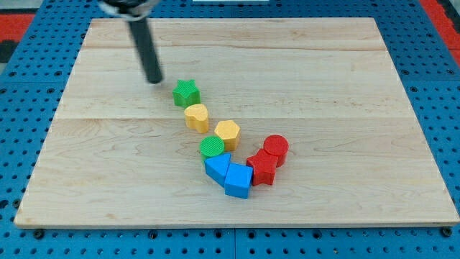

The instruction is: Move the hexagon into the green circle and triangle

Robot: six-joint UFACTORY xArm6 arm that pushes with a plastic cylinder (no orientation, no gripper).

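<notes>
The yellow hexagon [228, 133] lies near the board's middle. It touches the green circle [211, 147], which sits just below and left of it. The blue triangle [217, 168] lies right under the green circle, against a blue cube [238, 180]. My tip [154, 79] stands at the upper left, a short way left and above the green star [186, 92], apart from all blocks. The rod rises from it to the view's top.
A yellow heart-shaped block [197, 116] lies between the green star and the hexagon. A red star-like block [262, 169] and a red cylinder [276, 149] sit right of the blue blocks. The wooden board [108, 180] lies on a blue pegboard.
</notes>
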